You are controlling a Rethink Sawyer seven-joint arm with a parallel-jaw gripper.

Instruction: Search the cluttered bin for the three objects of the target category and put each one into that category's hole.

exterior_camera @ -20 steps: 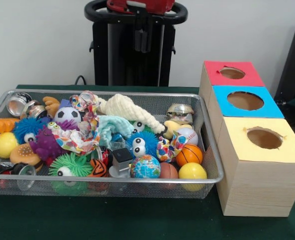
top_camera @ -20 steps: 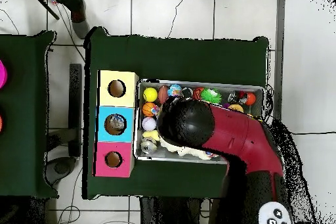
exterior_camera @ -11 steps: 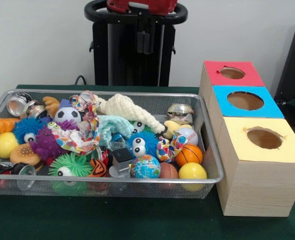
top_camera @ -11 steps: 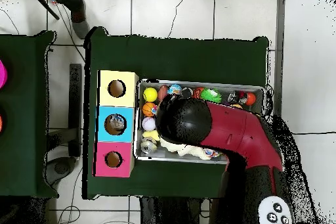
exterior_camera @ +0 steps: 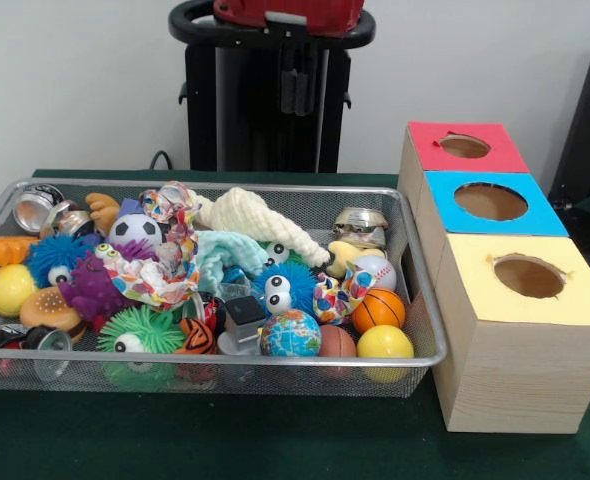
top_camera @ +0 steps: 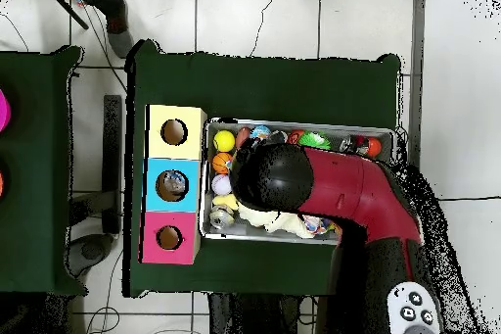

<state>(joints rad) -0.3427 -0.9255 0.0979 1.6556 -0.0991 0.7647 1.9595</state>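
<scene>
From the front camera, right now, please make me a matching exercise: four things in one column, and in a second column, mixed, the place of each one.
Things:
1. globe ball
2. yellow-topped box
3. red-topped box
4. toy hamburger

Places:
A. farthest of the three boxes from the camera
B. inside the wire bin, at its front rail, about the middle
C. nearest of the three boxes to the camera
D. inside the bin, near its left end

Pairs: 1-B, 2-C, 3-A, 4-D
</scene>
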